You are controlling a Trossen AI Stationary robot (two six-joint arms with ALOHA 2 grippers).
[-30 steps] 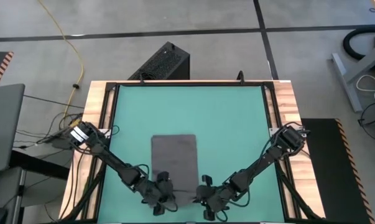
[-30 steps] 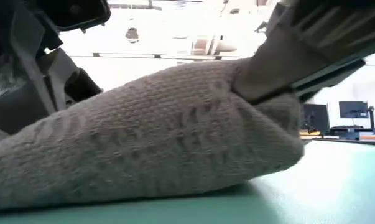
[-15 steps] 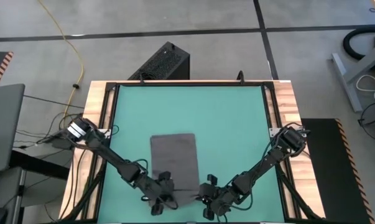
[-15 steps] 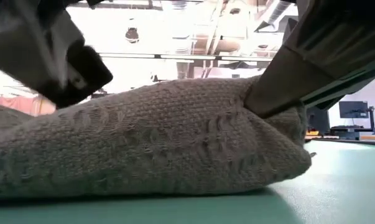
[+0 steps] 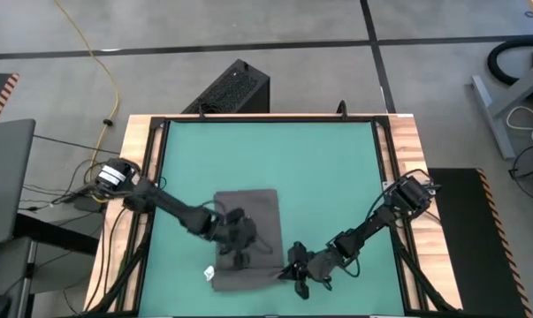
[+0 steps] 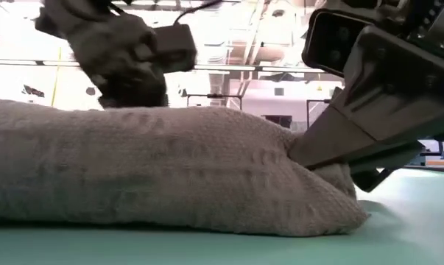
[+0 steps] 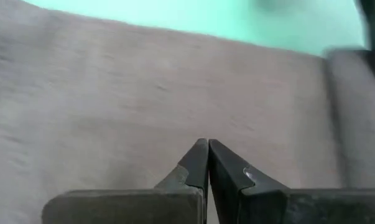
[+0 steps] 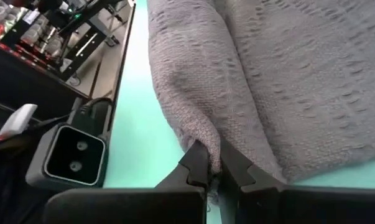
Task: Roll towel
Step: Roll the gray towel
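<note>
teal table [image 5: 328, 168] carries the dark grey towel [image 5: 247, 231], which lies near the front edge with its near end folded into a soft bulge. the biggest risk is that this first fold springs flat, because only one corner is held. the right gripper [image 8: 213, 167] is pinched on that folded corner. the left gripper [image 7: 208, 163] is closed on nothing above the flat cloth, so it could drag and skew the roll.
</note>
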